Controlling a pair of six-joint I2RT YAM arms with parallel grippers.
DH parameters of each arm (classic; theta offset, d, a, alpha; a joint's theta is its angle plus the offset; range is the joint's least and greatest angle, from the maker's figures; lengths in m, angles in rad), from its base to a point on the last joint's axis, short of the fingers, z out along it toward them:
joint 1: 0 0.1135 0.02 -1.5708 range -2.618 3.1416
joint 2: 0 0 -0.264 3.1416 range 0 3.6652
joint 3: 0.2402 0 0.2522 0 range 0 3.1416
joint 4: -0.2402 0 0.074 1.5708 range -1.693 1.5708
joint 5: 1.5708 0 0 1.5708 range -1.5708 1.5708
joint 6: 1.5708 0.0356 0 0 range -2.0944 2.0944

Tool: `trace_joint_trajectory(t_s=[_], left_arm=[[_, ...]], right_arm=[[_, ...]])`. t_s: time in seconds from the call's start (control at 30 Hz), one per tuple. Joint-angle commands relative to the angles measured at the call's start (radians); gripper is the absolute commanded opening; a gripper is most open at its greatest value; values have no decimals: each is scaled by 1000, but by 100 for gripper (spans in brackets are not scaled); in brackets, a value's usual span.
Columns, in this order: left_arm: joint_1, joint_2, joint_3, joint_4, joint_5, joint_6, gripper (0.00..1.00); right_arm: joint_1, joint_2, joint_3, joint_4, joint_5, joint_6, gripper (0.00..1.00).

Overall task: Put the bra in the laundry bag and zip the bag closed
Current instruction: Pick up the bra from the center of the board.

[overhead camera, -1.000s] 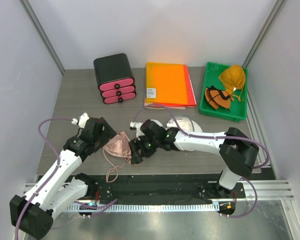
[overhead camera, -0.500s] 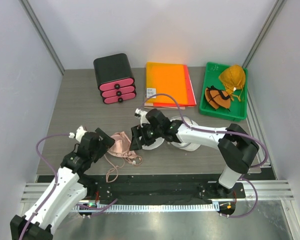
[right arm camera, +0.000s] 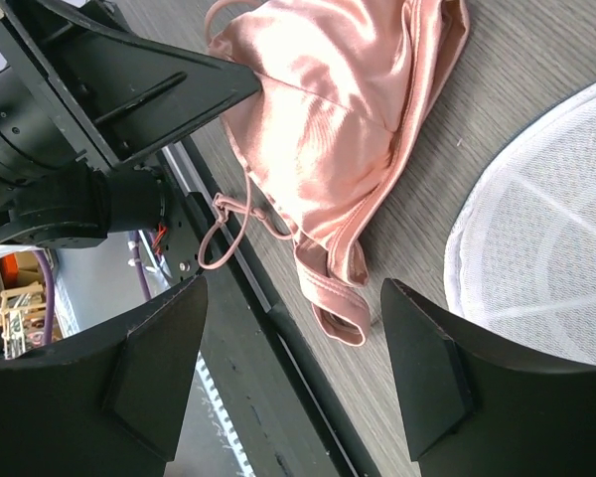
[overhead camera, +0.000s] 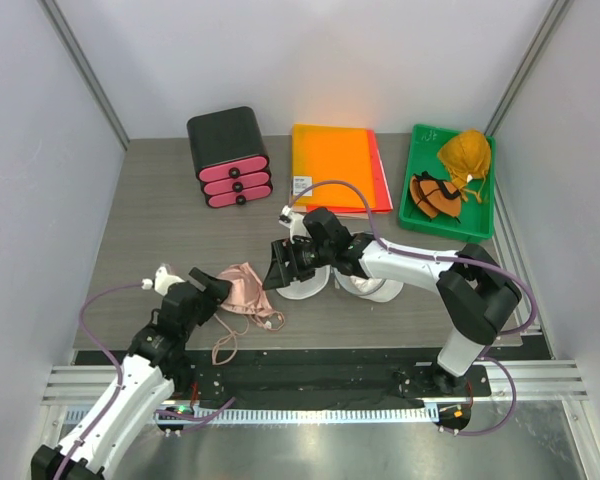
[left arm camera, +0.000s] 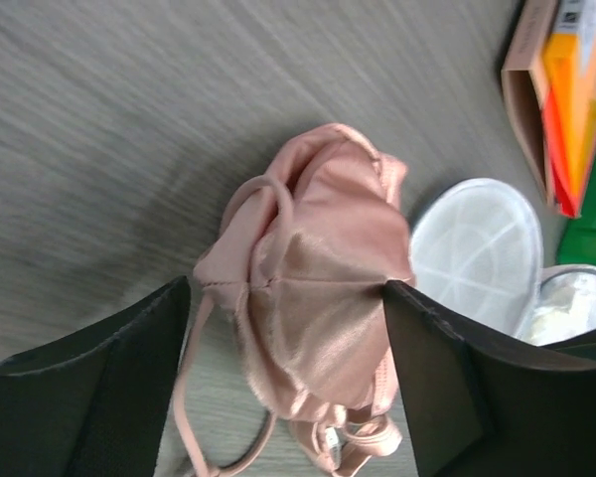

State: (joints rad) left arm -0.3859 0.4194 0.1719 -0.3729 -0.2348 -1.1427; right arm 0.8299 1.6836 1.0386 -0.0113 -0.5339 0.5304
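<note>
On desk (overhead camera: 160, 220), locate laundry bag (overhead camera: 302, 290), open: light, springy mesh. Find bra (overhead camera: 242, 290) just left of it: soft, slick satin, probably limp. Pinch bunched cup fabric, not thin straps. Note left pincer (left arm camera: 286, 286) and right pincer (right arm camera: 293, 283) both spread, empty.

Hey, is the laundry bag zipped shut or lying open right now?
Open. The laundry bag lies spread in two white mesh halves on the table, and the pink bra lies beside it, outside.

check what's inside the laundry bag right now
Nothing shows in the laundry bag: one half is bare mesh. The right arm covers part of the other half. The bra lies outside.
</note>
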Motion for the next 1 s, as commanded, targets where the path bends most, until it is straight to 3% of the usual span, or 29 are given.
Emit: trace_joint_trajectory(t_s=[0.0, 0.03, 0.13, 0.17, 0.23, 0.57, 0.67, 0.7, 0.77, 0.8, 0.97], left_arm=[[2, 18, -20, 195, 8, 14, 72], [2, 28, -18, 224, 11, 15, 68], [2, 68, -8, 244, 26, 37, 44], [4, 74, 4, 243, 32, 49, 22], [2, 82, 37, 203, 25, 54, 0], [4, -37, 208, 45, 9, 146, 0], [4, 11, 316, -70, -44, 133, 0], [4, 33, 345, -125, -57, 127, 0], [4, 128, 443, -194, -89, 110, 0], [2, 169, 483, -275, -93, 109, 0], [4, 364, 715, -503, -112, 115, 0]], right_arm=[[-2, -18, -6, 53, -26, 26, 76], [0, -12, -11, 66, -32, 32, 76], [15, -7, -26, 92, -32, 46, 75], [23, -5, -25, 91, -32, 43, 76], [26, 4, -23, 89, -32, 40, 76], [25, -8, 50, 17, -40, -16, 77], [28, -30, 69, -29, -35, -64, 82], [34, -38, 80, -30, -17, -81, 89], [66, -64, 87, -30, 50, -159, 97], [81, -68, 101, -39, 158, -194, 100], [165, -73, 156, -38, 392, -352, 100]])
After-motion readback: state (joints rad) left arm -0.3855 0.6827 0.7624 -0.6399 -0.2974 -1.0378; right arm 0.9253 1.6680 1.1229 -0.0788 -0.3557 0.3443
